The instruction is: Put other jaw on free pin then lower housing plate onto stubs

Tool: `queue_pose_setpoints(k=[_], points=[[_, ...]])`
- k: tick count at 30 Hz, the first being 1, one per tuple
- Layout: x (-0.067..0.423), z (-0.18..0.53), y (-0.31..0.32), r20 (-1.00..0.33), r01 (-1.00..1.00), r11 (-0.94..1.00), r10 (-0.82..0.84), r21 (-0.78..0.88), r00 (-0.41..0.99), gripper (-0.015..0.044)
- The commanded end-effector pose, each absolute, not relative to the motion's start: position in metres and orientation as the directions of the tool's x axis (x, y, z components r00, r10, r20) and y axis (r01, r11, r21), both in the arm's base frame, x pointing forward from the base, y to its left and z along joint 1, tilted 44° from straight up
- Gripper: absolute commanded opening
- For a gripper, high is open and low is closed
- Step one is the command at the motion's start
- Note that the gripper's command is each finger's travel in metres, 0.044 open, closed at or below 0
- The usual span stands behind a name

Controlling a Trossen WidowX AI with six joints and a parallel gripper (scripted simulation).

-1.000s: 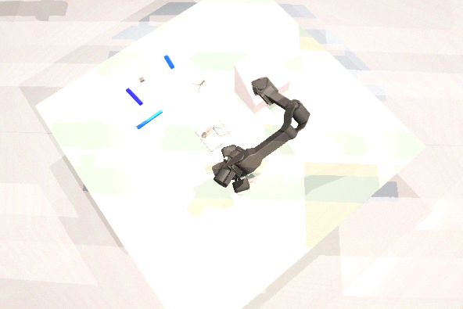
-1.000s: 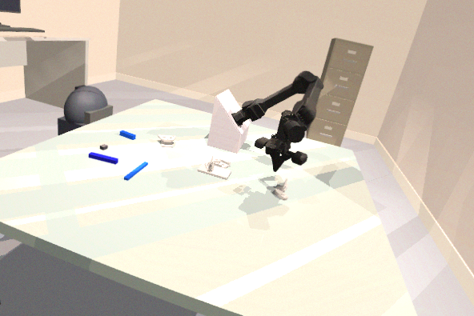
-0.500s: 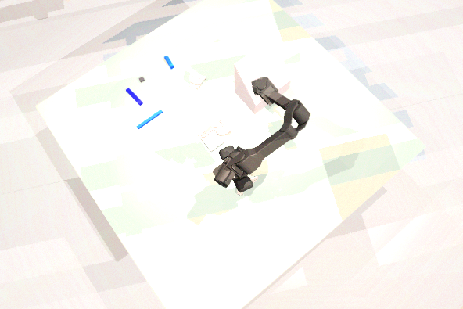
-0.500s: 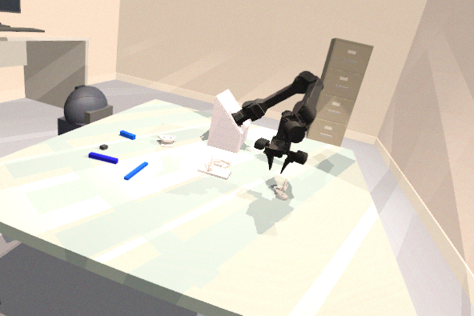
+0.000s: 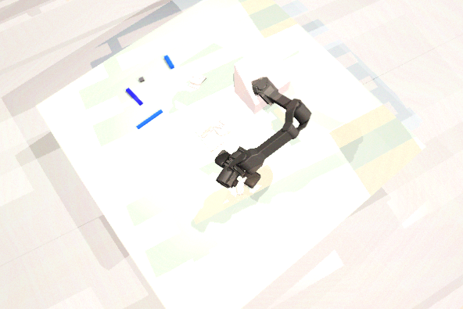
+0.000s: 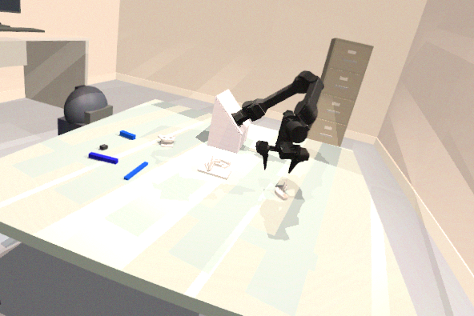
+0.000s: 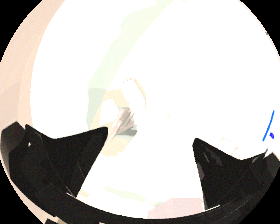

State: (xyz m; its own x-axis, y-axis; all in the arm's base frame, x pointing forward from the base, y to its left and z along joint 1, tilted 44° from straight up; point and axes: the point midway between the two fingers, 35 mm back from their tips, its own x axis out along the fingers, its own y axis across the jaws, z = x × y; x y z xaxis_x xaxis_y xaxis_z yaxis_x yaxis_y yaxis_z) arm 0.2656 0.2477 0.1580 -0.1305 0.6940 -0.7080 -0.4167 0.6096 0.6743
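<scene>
A small white loose piece point(image 5: 240, 188) point(image 6: 282, 192) point(image 7: 135, 93), which looks like the free jaw, lies on the table with a part sticking up from it. My gripper point(image 6: 277, 170) point(image 7: 151, 134) is open and empty above it, fingers wide apart. The white base point(image 6: 219, 175) is left of the gripper in the exterior view and carries a thin raised jaw point(image 6: 210, 165); its pins are too washed out to tell apart. A small white part point(image 5: 198, 80) point(image 6: 166, 139), seemingly the housing plate, lies farther back on the table, away from the base.
A tall white-pink wedge block point(image 5: 244, 91) point(image 6: 225, 130) stands behind the base, close to the arm's mount. Three blue bars point(image 5: 169, 62) point(image 6: 102, 158) point(image 6: 136, 170) and a small dark cube point(image 5: 141, 79) point(image 6: 103, 147) lie on the table's left side.
</scene>
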Motion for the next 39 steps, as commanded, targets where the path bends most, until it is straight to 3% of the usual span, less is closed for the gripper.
queue_pose_setpoints(k=[1,21,39], points=[[0.264,0.161,0.247,-0.71,-0.528,0.56,0.693,0.639,-0.124,0.044],[0.256,0.168,0.25,-0.711,-0.927,0.175,0.692,0.332,-0.124,0.044],[0.25,0.174,0.252,-0.711,-0.969,-0.238,0.692,-0.061,-0.125,0.044]])
